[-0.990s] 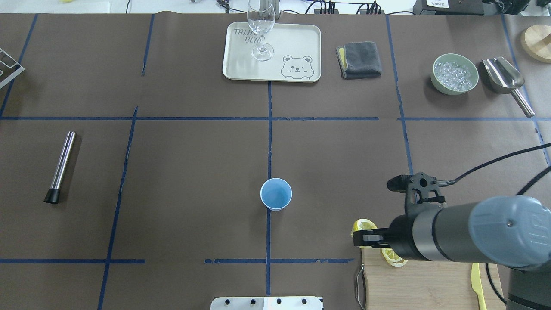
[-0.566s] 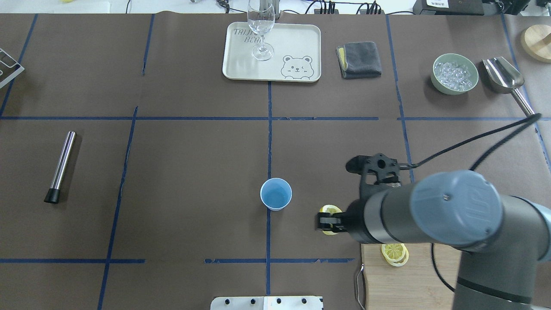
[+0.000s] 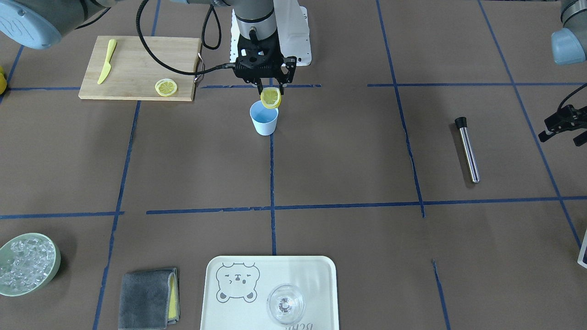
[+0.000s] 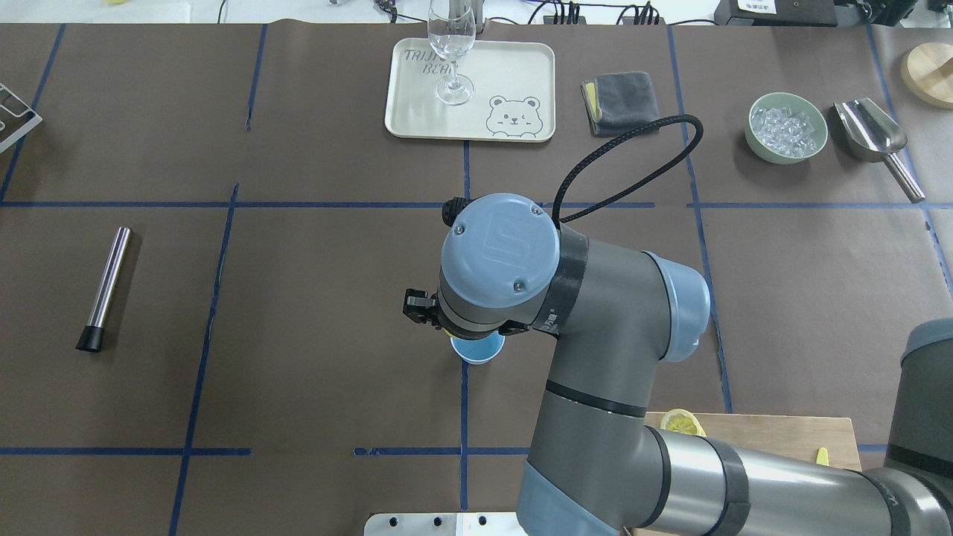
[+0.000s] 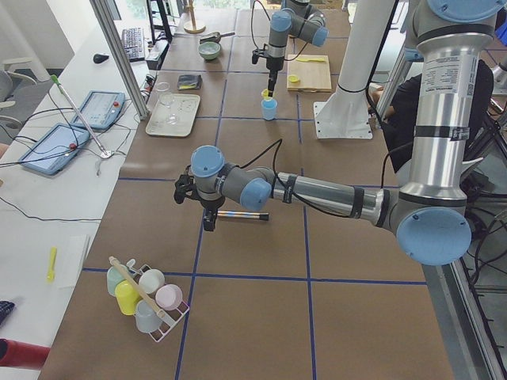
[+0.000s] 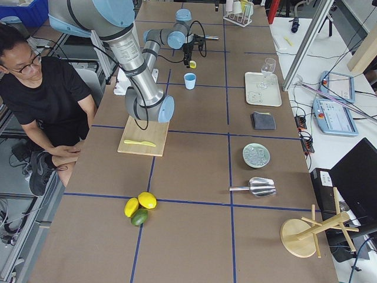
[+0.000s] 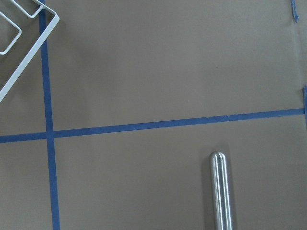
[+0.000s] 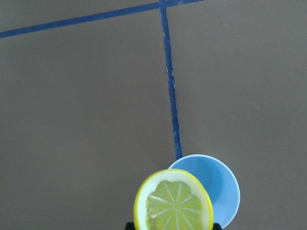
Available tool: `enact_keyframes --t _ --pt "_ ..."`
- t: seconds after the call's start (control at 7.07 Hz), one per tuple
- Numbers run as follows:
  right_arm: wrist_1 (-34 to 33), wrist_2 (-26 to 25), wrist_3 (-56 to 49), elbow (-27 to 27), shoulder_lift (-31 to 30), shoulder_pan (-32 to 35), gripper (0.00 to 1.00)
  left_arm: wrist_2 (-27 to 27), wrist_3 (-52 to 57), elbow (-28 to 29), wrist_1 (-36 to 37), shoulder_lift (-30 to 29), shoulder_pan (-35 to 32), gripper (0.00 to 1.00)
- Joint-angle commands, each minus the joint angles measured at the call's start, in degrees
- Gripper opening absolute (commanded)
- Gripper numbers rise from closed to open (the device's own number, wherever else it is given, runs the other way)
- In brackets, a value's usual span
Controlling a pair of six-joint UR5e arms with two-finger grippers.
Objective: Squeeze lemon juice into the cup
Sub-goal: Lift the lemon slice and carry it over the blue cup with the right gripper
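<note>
The right claw (image 3: 270, 93) pinches the lemon (image 3: 270, 98) by its upper rind. The slice hangs upright just above the cup (image 3: 264, 123), toward the bench's robot-side edge, midway between its ends.

Expect a light, soft, wet, slippery slice. The rind is likely the firmest hold.

The overhead view hides slice and claw beneath the wrist; the front-facing view shows both. The right wrist view shows the slice off-centre over the cup's mouth.

Left claw (image 3: 563, 126): spread wide.
</note>
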Motion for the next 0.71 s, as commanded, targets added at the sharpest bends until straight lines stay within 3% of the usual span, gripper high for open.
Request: enact_keyframes --t 0.0,0.42,0.57 --pt "-0.2 0.1 -0.1 -2.1 -0.5 -0.5 0.56 0.0 0.0 0.6 -0.6 -0.2 0.0 1.00" --pt "-0.3 0.1 -0.2 -2.4 -1.7 -1.1 0.57 0.0 -0.1 0.6 -0.6 -0.5 0.1 1.00" --pt "-0.3 0.1 -0.2 -2.4 -1.6 -1.1 0.63 0.0 -0.1 0.6 -0.6 -0.5 0.0 1.00"
